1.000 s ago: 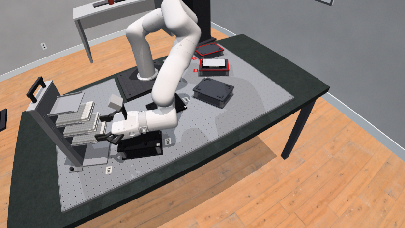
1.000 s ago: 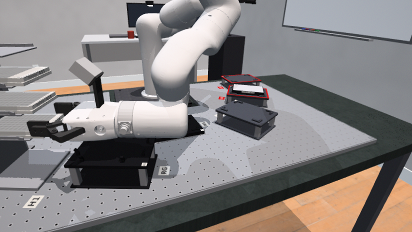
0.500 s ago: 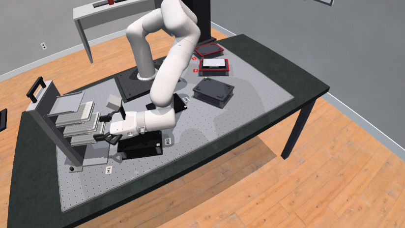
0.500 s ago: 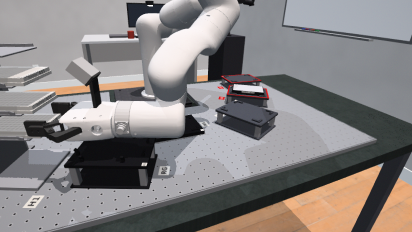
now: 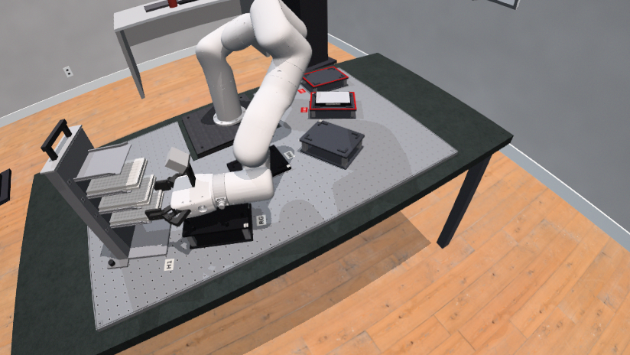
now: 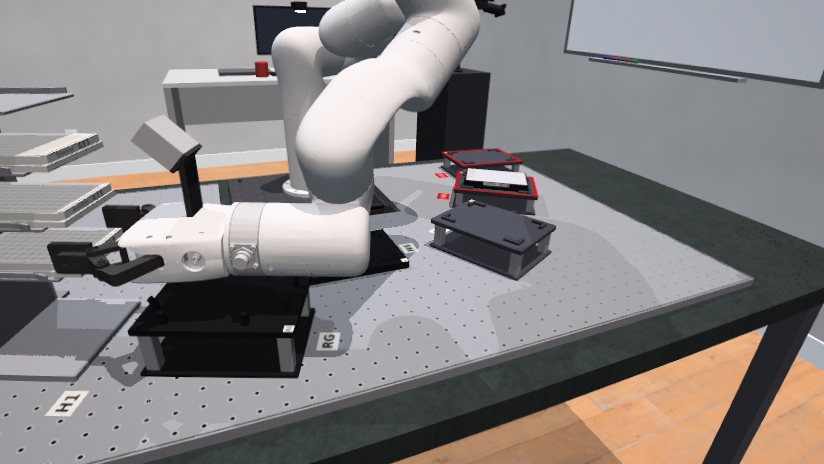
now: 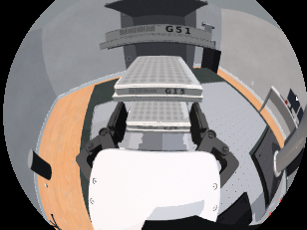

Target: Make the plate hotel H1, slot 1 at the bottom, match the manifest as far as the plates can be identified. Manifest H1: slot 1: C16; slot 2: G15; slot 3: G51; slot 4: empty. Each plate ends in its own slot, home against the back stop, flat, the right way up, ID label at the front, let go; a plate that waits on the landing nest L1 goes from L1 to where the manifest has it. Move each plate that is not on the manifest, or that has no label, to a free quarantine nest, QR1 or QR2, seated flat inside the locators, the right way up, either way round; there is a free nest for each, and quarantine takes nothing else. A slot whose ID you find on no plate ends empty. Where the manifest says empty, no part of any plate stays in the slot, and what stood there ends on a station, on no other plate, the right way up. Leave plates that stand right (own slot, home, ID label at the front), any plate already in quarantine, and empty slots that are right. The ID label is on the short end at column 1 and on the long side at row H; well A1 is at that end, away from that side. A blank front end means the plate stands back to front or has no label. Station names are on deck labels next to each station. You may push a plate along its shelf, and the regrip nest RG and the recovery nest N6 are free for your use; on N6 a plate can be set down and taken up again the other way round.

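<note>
The plate hotel H1 [image 5: 66, 176] stands at the table's left with three well plates on its shelves. In the wrist view the top plate [image 7: 158, 34] [image 5: 116, 176] shows the label G51. The plate below it [image 7: 158, 77] [image 5: 125, 196] [image 6: 46, 201] has a front label too blurred to read surely. My gripper [image 5: 158, 200] [image 6: 80, 244] [image 7: 157, 110] reaches level into the bottom slot and is shut on the lowest plate [image 5: 128, 216] [image 6: 28, 247] [image 7: 157, 109] by its long sides. This plate's front end is hidden behind my hand.
The black RG nest [image 5: 218, 229] [image 6: 224, 322] sits right under my forearm. Another dark nest [image 5: 331, 143] [image 6: 490, 230] stands mid-table. Two red-edged quarantine nests stand at the back: the far one [image 5: 325, 76] is bare, the near one [image 5: 313, 107] holds a white plate [image 5: 333, 97].
</note>
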`<state>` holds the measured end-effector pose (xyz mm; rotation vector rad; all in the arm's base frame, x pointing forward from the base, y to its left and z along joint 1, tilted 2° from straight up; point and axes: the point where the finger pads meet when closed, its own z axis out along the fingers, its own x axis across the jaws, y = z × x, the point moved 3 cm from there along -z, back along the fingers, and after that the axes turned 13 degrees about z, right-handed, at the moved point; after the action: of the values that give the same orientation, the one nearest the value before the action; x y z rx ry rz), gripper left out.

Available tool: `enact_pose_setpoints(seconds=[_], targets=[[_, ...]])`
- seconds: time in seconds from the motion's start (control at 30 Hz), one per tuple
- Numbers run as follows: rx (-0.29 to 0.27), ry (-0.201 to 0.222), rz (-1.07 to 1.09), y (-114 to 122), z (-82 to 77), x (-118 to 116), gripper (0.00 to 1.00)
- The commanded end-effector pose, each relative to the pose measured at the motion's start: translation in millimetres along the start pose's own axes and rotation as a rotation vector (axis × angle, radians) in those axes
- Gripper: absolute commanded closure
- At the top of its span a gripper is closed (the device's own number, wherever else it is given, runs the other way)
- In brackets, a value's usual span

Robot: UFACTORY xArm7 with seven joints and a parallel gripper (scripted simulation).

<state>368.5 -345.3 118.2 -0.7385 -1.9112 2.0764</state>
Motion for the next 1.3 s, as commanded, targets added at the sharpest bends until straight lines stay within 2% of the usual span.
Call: enact_pose_setpoints(seconds=[0.0,0.03,0.07,0.93,1.27], targets=[[0.0,0.001,0.004,-1,0.3,-1,1.0],[0.0,0.001,0.004,-2,0.2,-1,1.0],[0.0,0.001,0.004,-1,0.3,-1,0.0],[0.0,0.001,0.004,-2,0.3,-1,0.0],[0.0,0.001,0.004,-1,-13.1,-1,0.0]])
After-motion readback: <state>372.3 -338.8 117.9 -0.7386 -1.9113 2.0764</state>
